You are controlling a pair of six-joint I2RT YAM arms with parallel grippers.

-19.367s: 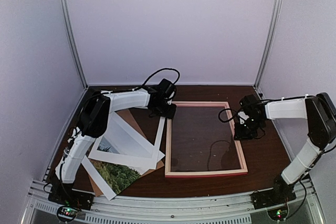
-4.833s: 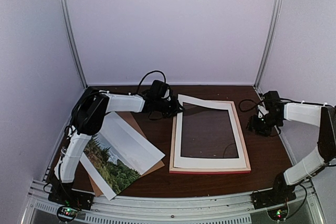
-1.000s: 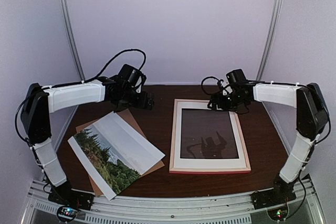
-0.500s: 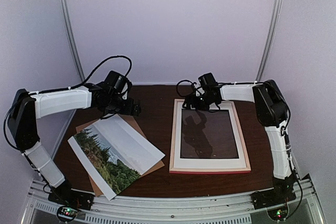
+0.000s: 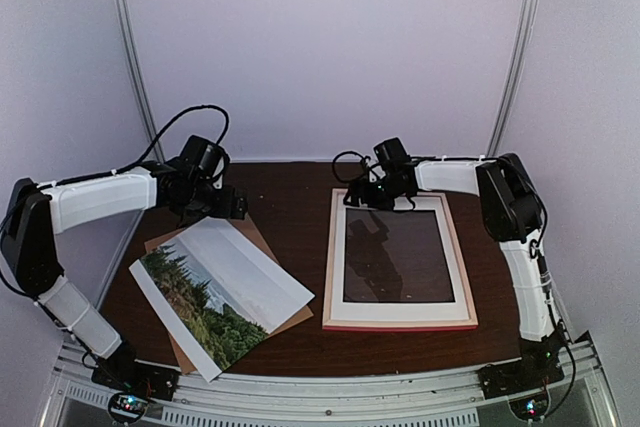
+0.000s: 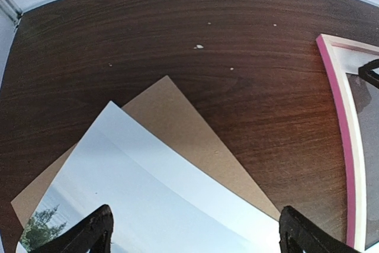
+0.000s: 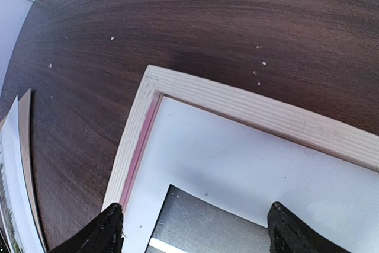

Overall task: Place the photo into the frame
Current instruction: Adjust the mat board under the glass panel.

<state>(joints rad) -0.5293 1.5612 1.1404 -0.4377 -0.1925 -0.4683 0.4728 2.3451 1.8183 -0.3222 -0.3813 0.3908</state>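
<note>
Rectangular landscape paper print lies on brown backing board, left side of dark wood bench, apart from pink, pale-wood rectangular frame holding white card mat; left fingers over the board's far corner, right fingers over frame's far left corner, both spread wide, empty.

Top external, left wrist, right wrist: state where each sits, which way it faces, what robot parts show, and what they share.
Top external: high behind the bases, facing down and forward over the table; left arm, right arm show.
Left wrist: above the photo's far corner on the backing board, facing down; open jaws' tips show.
Right wrist: above the frame's far left corner and mat, facing down; jaws' tips show.
Shared: all three show the frame.
</note>
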